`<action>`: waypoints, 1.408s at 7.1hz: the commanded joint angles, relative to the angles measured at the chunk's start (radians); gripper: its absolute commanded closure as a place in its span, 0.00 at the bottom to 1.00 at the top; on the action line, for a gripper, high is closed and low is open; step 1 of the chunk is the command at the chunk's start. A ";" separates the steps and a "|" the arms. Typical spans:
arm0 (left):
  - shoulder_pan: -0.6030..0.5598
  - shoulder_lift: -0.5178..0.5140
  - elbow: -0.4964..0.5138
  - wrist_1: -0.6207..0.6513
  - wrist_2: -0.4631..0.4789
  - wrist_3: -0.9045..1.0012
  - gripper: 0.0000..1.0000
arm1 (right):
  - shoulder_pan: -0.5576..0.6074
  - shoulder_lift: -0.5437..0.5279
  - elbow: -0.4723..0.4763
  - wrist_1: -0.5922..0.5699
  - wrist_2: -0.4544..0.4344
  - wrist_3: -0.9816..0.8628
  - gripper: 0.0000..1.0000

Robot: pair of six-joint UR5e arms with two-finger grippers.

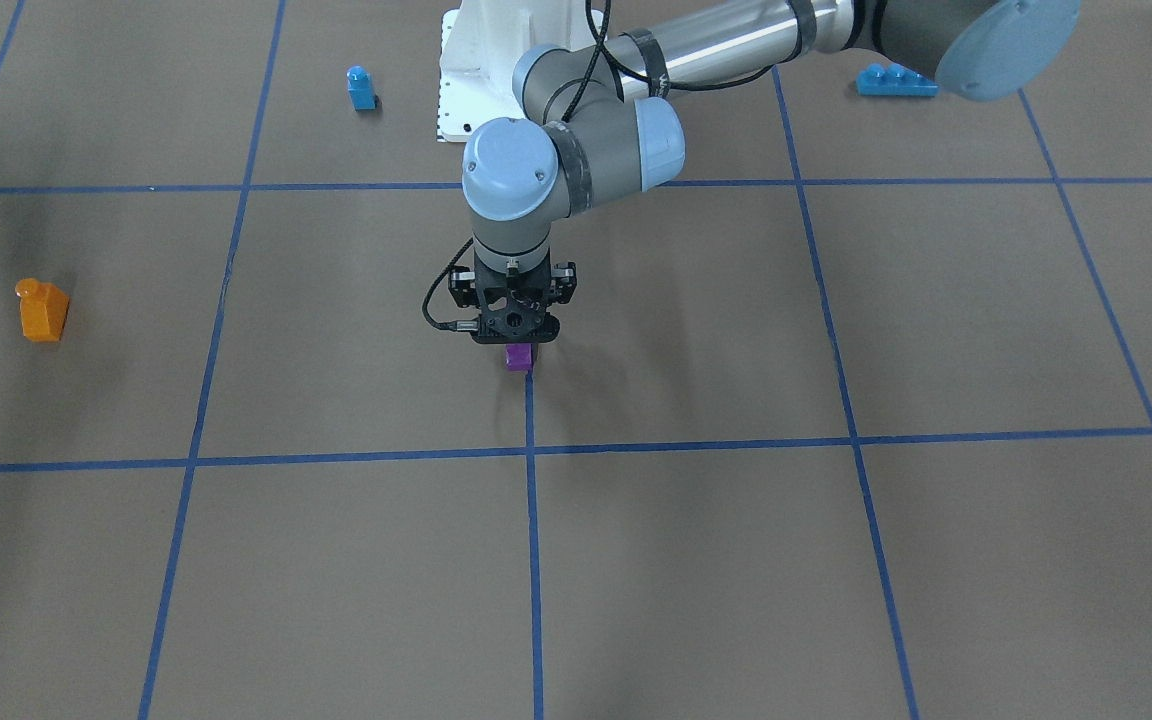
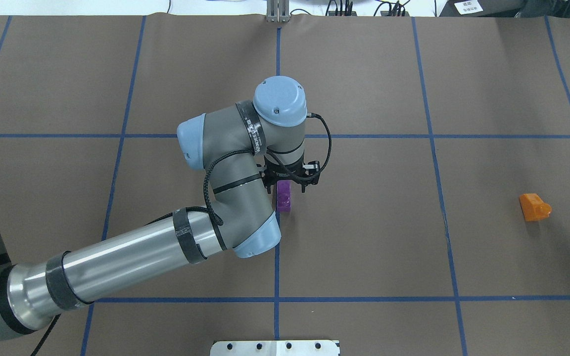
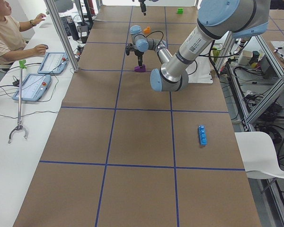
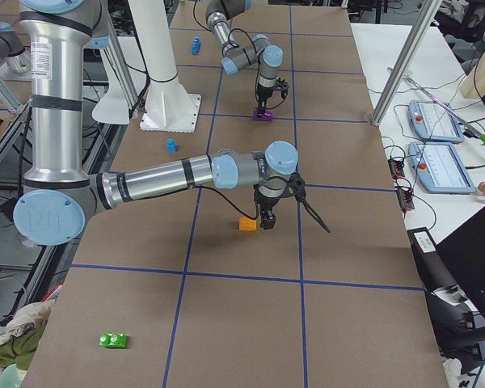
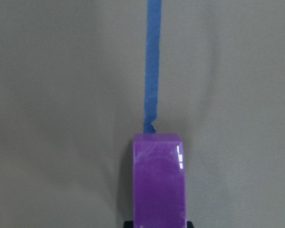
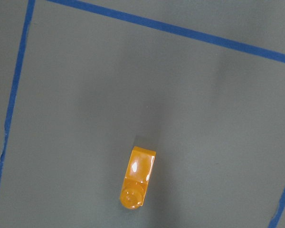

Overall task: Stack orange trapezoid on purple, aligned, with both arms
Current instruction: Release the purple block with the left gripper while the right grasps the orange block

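Observation:
The purple brick [image 1: 519, 357] rests on the brown table at the end of a blue tape line, near the middle. My left gripper [image 1: 517, 340] stands upright over it and is opening. In the left wrist view the purple brick [image 5: 159, 183] fills the lower middle, with black finger parts at the bottom edge on both sides. The orange trapezoid [image 2: 534, 206] lies alone far to the robot's right. My right gripper [image 4: 266, 218] hovers just beside and above the orange trapezoid [image 4: 246, 224]; I cannot tell whether it is open. The right wrist view shows the orange trapezoid [image 6: 137, 183] and no fingers.
A small blue single-stud brick [image 1: 361, 87] and a long blue brick [image 1: 896, 80] lie near the white base pedestal [image 1: 476, 70]. A green brick [image 4: 113, 340] lies at the table's right end. An operator [image 3: 9, 33] sits beside the table.

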 commanded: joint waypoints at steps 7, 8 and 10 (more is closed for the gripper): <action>-0.044 0.006 -0.170 0.115 -0.006 -0.007 0.00 | -0.269 -0.086 -0.106 0.492 -0.186 0.574 0.00; -0.044 0.006 -0.170 0.115 -0.006 -0.008 0.00 | -0.290 -0.086 -0.135 0.507 -0.197 0.569 0.00; -0.045 0.008 -0.170 0.115 -0.006 -0.007 0.00 | -0.304 -0.087 -0.186 0.596 -0.191 0.576 0.34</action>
